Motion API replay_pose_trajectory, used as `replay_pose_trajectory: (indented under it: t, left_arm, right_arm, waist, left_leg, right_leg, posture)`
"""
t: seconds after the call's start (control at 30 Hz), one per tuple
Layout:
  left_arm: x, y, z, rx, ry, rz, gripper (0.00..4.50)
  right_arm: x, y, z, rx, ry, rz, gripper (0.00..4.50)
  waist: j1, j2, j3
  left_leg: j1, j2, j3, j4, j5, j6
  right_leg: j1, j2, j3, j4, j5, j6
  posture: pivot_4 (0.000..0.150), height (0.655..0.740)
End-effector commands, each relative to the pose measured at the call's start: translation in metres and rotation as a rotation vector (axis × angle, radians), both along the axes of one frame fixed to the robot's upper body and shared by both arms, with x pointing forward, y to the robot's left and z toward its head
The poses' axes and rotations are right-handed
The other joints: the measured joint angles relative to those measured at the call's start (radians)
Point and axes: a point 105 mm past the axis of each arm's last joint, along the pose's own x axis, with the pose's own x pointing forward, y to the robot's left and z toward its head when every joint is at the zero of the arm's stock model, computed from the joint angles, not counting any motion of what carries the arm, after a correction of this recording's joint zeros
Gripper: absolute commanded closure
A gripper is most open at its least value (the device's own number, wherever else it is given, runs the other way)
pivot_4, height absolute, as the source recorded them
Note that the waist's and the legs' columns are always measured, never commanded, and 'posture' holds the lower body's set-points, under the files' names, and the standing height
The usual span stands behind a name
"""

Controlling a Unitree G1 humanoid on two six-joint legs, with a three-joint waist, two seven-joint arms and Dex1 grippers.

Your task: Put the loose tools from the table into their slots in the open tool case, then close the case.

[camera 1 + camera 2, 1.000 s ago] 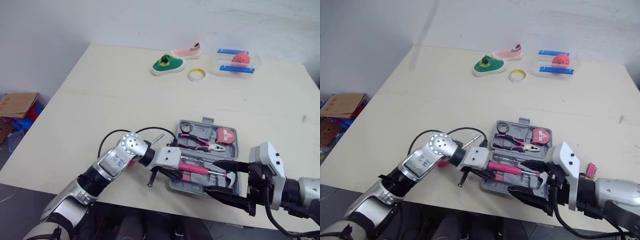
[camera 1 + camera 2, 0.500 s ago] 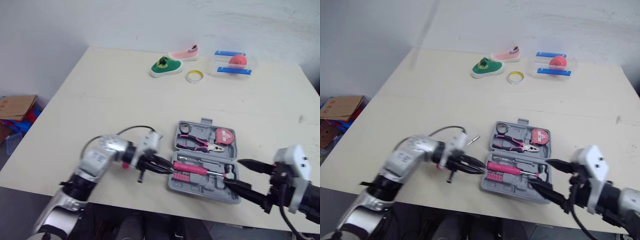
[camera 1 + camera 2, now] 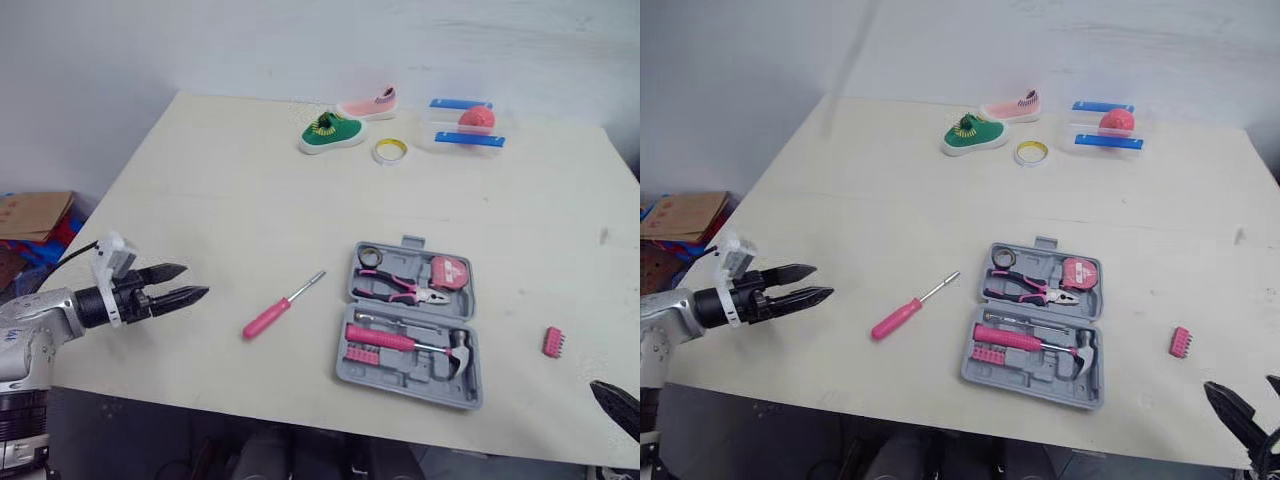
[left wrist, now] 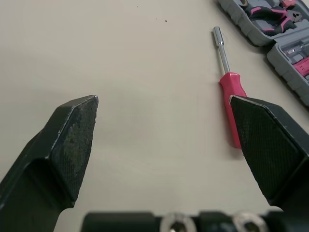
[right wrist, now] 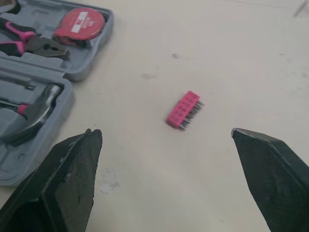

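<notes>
You are at the pick-up stage with two tools loose and neither arm carrying anything. The pink-handled screwdriver (image 3: 283, 305) lies flat on the pale counter (image 3: 250, 200), just left of the open grey plastic tool case (image 3: 400, 374). Its handle points toward the near left and its steel shaft toward the case. The small pink bit-holder strip (image 3: 554, 342) lies on the counter to the right of the case, clear of its wall.

The case already holds the pink-handled pliers (image 3: 400, 288), the red tape measure (image 3: 452, 271) and the hammer (image 3: 415, 343). A recess along its near edge looks free, though its shape is hard to read.

Your left jaws are spread wide and empty near the left edge of the counter, well apart from the screwdriver. In the left wrist view the handle sits close to one finger instead of centred. Your right jaws are also wide and empty, low at the near right corner, and the bit strip lies ahead between them.

Next, shift the left arm until the pink handle is centred, come down and close across it. Closing the case comes last, so leave the lid alone for now.
</notes>
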Motion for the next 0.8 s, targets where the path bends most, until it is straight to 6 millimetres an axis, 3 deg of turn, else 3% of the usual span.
replay_pose_trajectory:
  t: [0.03,0.1,0.13,0.2,0.3,0.33,0.5,0.8]
  left_arm:
    - [-0.002,-0.027,0.011,0.023,-0.056,-0.12,0.1]
    - [-0.006,-0.053,0.019,0.026,-0.08,-0.236,0.1]
    - [-0.012,-0.077,0.035,0.005,-0.119,-0.355,0.1]
    - [-0.023,-0.101,0.053,-0.017,-0.156,-0.486,0.1]
    - [-0.041,-0.132,0.079,-0.058,-0.199,-0.691,0.1]
    - [-0.044,-0.144,0.088,-0.082,-0.221,-0.756,0.1]
    - [-0.052,-0.176,0.103,-0.095,-0.282,-0.923,0.1]
    - [-0.056,-0.209,0.112,-0.137,-0.327,-1.06,0.1]
  right_arm:
    - [0.018,0.009,0.004,-0.015,-0.064,-0.008,0.0]
    - [0.034,0.022,0.007,0.023,-0.112,-0.02,0.0]
    - [0.041,0.034,0.001,0.043,-0.115,-0.029,0.0]
    - [0.048,0.046,-0.004,0.059,-0.112,-0.044,0.0]
    - [0.059,0.052,-0.016,0.074,-0.122,-0.134,0.0]
    - [0.064,0.046,-0.021,0.076,-0.134,-0.213,0.0]
    - [0.076,0.025,-0.04,0.041,-0.127,-0.43,0.0]
    - [0.083,0.02,-0.068,0.036,-0.07,-0.468,0.0]
  waist:
    - [-0.002,0.0,0.0]
    - [-0.003,0.0,0.0]
    - [-0.003,0.0,0.0]
    - [-0.001,-0.004,0.0]
    - [-0.003,-0.001,-0.001]
    - [-0.003,0.001,-0.001]
    - [-0.009,0.001,0.0]
    - [-0.006,0.0,0.0]
  left_leg:
    - [0.0,0.0,0.0,-0.001,0.0,0.0]
    - [0.001,-0.001,0.001,-0.004,0.001,-0.001]
    - [0.001,-0.001,0.001,-0.004,0.001,-0.001]
    - [-0.001,-0.001,0.001,-0.006,0.003,-0.003]
    - [-0.003,-0.002,0.0,-0.01,0.01,-0.006]
    - [-0.004,-0.001,0.0,-0.01,0.011,-0.009]
    - [-0.001,-0.002,0.003,-0.007,0.011,-0.009]
    - [0.002,-0.001,0.004,-0.006,0.017,-0.013]
  right_leg:
    - [0.0,0.0,0.0,0.0,0.0,0.0]
    - [-0.001,0.0,0.0,0.0,0.0,0.0]
    - [-0.002,-0.001,0.0,0.001,0.001,0.001]
    - [-0.006,-0.001,-0.001,0.004,0.009,0.016]
    - [-0.009,-0.001,-0.003,0.005,0.008,0.014]
    - [-0.01,0.001,-0.004,0.005,0.007,0.013]
    - [-0.009,0.002,-0.001,0.01,0.006,0.015]
    - [-0.009,0.01,0.007,0.017,0.007,0.017]
  posture:
    - [0.15,0.7304]
    - [0.15,0.7304]
    - [0.15,0.7304]
    - [0.15,0.7304]
    - [0.15,0.7304]
    - [0.15,0.7304]
    - [0.15,0.7304]
    - [0.15,0.7304]
